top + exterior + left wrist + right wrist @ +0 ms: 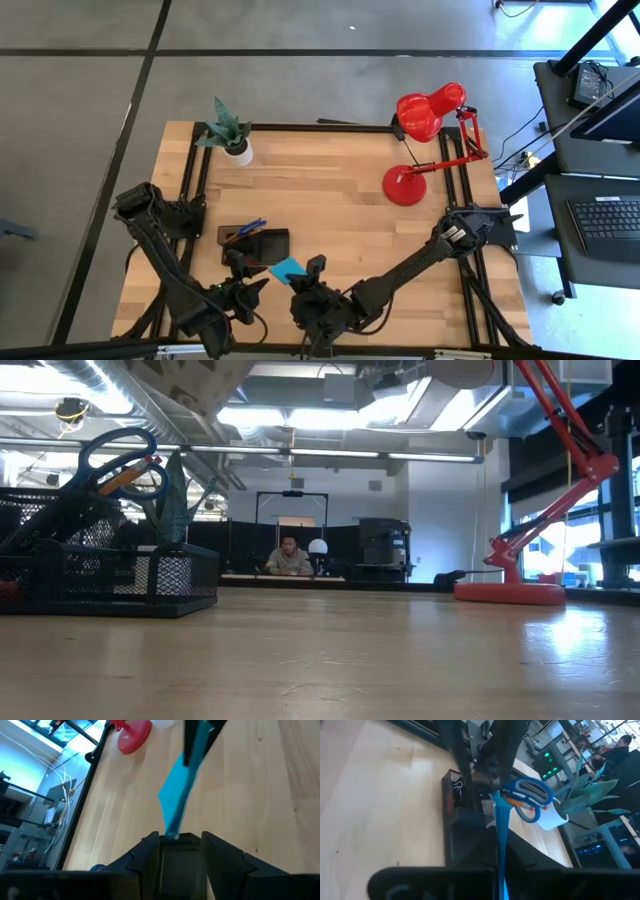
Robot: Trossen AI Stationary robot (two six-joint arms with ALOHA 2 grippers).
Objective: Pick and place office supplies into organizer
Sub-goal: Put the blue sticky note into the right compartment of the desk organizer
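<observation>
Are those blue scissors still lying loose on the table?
No: in the low view the blue-handled scissors stand handles-up inside the black mesh organizer on the table.

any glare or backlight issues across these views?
Low view: ceiling lights and window backlight the organizer, sheen on the table by the red lamp. Left wrist view: bright window glare beyond the table edge; sticky-note pad evenly lit. High view: even light.

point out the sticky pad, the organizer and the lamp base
blue sticky-note pad (287,270), high view, its flat top.
organizer (262,241), high view, its dark compartments.
red lamp base (404,185), high view, middle of the round foot.
</observation>
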